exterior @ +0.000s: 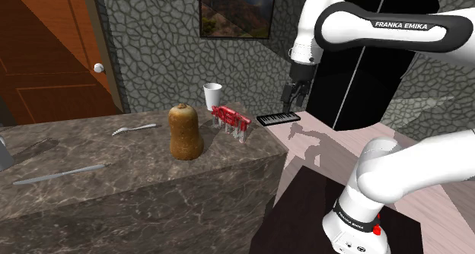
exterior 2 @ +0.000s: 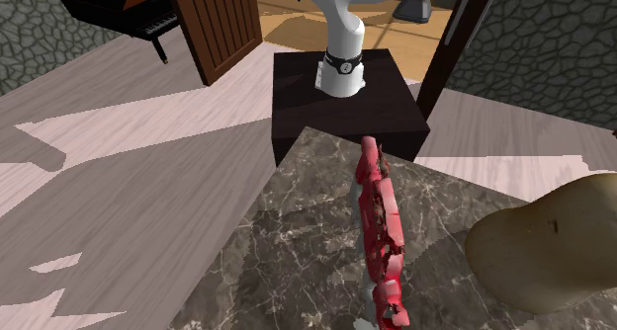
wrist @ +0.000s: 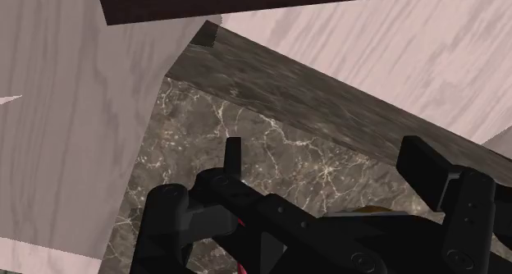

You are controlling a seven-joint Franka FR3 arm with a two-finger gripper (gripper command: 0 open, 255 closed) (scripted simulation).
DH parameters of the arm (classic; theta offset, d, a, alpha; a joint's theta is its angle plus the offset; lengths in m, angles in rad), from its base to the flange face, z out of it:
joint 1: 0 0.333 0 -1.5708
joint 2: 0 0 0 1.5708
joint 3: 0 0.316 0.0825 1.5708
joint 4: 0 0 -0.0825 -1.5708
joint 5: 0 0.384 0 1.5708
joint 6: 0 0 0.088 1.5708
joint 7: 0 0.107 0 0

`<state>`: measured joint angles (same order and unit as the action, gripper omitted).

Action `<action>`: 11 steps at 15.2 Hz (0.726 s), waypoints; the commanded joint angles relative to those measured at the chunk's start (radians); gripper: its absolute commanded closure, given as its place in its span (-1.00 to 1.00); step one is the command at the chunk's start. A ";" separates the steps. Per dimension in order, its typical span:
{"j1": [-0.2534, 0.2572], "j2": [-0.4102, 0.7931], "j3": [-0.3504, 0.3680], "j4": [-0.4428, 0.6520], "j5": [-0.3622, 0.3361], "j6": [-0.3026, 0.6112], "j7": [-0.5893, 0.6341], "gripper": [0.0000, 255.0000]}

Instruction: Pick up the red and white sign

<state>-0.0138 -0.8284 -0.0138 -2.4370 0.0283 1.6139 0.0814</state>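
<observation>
Stand: dark brown box on a pale wood-plank floor, set close to one corner of the worktop.
Arm: white Franka arm with dark joints rises from the stand and reaches over the worktop.
Worktop: dark grey-brown veined marble block.
Knife: slim grey table knife lies flat along the front edge, well away from the stand.
Fork: grey fork lies flat near the far edge, about mid-length.
Squash: tan, pear-shaped butternut squash stands upright mid-worktop, just beside the sign and not touching it.
Sign: long red sign with pale patches stands on its own on the worktop. One end sits near the edge facing the stand, close to the corner nearest the stand, and its length runs inwards from there.
Cup: plain white cup stands upright at the far edge, just behind the sign.
Gripper: all-black two-finger gripper hangs in the air above the worktop, near the end by the stand and apart from the sign.
Fingers: parted in the wrist view, with nothing between them.
Background: grey cobbled stone wall, framed landscape picture, brown panelled wooden door.
</observation>
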 commanded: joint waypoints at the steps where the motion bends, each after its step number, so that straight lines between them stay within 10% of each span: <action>1: 0.000 0.000 0.000 0.000 0.000 0.000 0.000 -1.00; 11: -0.008 0.380 -0.024 0.137 -0.019 0.251 -0.032 -1.00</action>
<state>-0.0221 -0.4863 -0.0371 -2.3191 0.0095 1.8448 0.0502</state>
